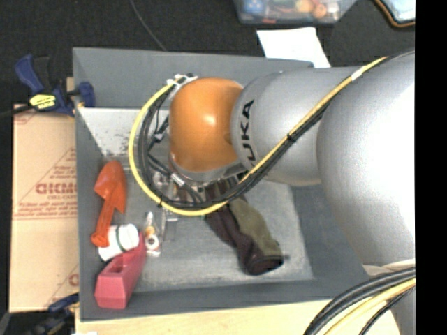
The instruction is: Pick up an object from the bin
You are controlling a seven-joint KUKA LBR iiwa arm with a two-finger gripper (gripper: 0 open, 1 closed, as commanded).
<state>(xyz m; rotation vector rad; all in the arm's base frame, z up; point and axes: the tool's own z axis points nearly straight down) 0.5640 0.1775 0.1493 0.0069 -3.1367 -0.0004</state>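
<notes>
Jaws low by the bin's left side, spread and holding nothing

Beneath the orange wrist cover (202,124) two thin metal prongs stand apart over the bin (209,276) floor with nothing between them. The left prong is just beside a white cap (120,239). That cap lies leftward of the jaws, between an orange scoop (110,190) along the left wall and a pink block (117,278) in the near-left corner. The block's long axis slants up from that corner towards the jaws, and its upper end is near the left prong. A dark sock (248,241) lies crumpled on the other side, towards the bin's middle. The cap looks the likeliest pick, needing a small shift towards the left wall.
</notes>
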